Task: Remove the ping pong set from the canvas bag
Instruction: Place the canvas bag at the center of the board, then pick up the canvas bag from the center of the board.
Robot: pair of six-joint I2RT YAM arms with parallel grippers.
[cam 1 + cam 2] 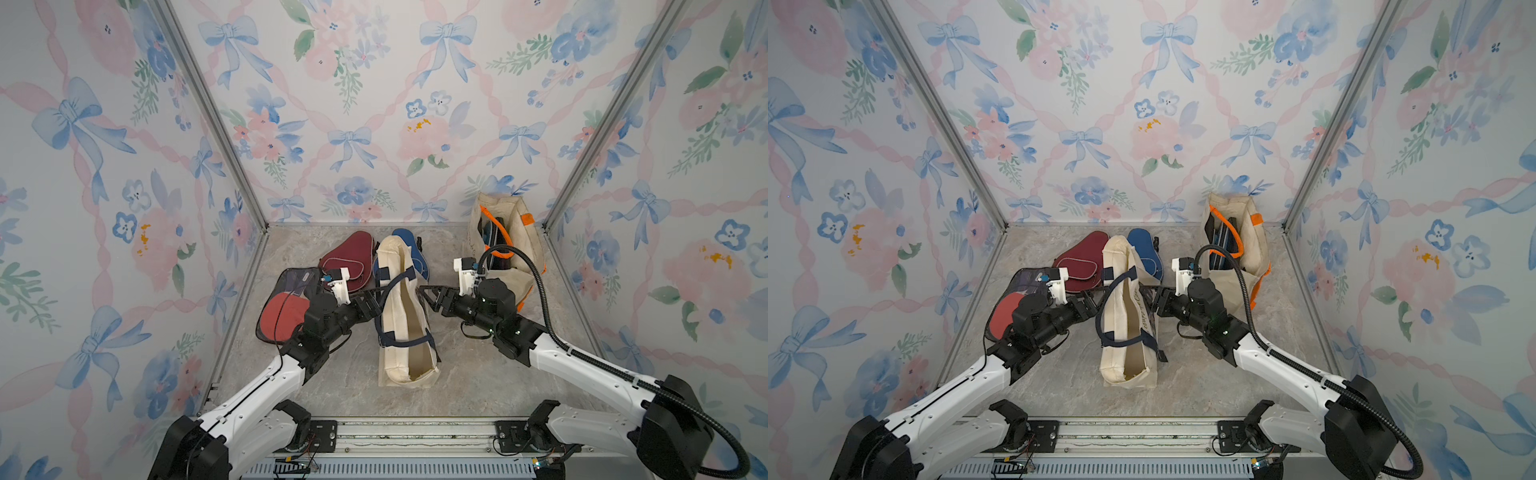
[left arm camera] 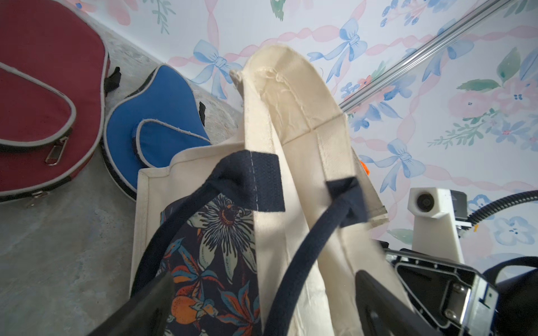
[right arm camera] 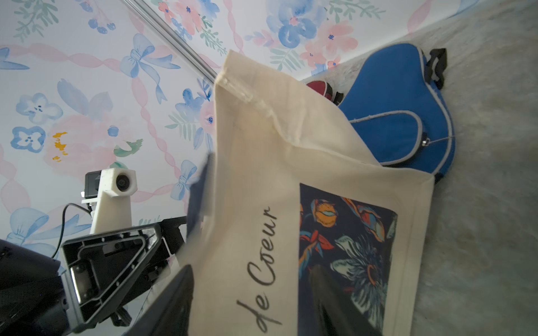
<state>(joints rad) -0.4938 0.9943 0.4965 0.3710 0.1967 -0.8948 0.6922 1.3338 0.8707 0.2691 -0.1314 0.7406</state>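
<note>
— What's lying where?

— I'm looking at the cream canvas tote bag (image 1: pixel 395 365) in both top views. The blue paddle-shaped zippered case (image 1: pixel 415 249) is touching the bag's far end. The maroon paddle-shaped zippered case (image 1: pixel 347 259) is lying just beside that, off the bag's left side. The black see-through mesh pouch (image 1: pixel 286 303), showing a red paddle, is resting farther out on that same side.

— And the jaws?

— The left gripper (image 1: pixel 374 301) is standing spread wide, straddling the bag's left wall and its navy handles (image 2: pixel 305 247). The right gripper (image 1: pixel 428 297) is just outside the opposite wall, fingers partly apart. It's not pinching the fabric yet.
</note>
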